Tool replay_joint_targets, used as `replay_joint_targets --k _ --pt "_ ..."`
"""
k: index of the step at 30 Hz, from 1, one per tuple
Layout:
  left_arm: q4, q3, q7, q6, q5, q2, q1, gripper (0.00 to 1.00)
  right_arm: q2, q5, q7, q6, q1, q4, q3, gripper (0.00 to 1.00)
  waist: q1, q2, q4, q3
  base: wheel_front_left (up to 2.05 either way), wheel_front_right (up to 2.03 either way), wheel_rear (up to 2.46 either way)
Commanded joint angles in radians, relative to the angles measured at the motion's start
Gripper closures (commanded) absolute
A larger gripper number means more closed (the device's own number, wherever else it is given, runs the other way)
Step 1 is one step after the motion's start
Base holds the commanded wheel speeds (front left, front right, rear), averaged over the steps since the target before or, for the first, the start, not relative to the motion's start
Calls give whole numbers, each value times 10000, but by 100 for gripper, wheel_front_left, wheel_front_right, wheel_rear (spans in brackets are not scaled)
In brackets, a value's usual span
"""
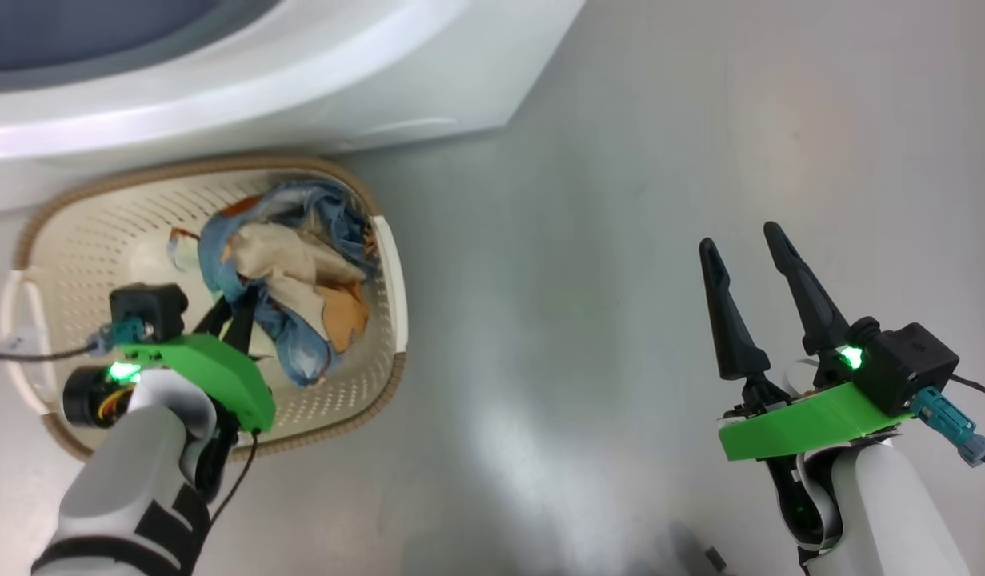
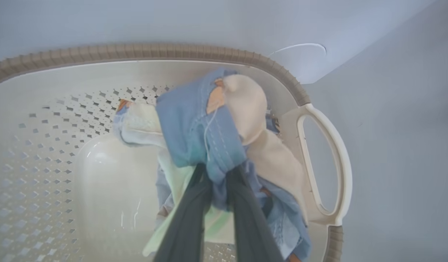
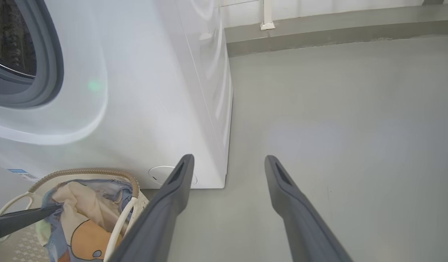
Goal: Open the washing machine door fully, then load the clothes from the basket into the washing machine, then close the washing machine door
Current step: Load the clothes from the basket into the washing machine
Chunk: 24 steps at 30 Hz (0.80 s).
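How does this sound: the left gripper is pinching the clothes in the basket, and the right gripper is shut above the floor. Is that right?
Not quite. The right gripper is open, not shut: the right wrist view shows its two fingers spread wide apart above the floor. The rest holds: the left gripper is pinching the clothes in the basket.

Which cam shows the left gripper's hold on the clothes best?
Left wrist view: jaws of the left gripper pinch a blue fold of the clothes, close up. Head view: arm partly hides the pinch. Right wrist view: clothes small, lower-left corner.
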Motion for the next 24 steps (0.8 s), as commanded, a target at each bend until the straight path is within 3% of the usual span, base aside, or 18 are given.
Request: replay_joint_targets --k 1,9,24 --pt "-271 209 -128 -15 -33 398 428 100 -10 -152 -48 62 343 -144 154 0 0 0 382 -728 0 0 0" --pt "-1888 1167 -135 212 402 578 1832 100 -10 -337 -48 62 657 75 61 0 0 0 657 -1901 0 0 0" --pt "-5068 2900 -137 518 1681 371 3770 100 -10 -426 -48 62 1165 434 -59 0 0 0 1072 -3406 0 0 0"
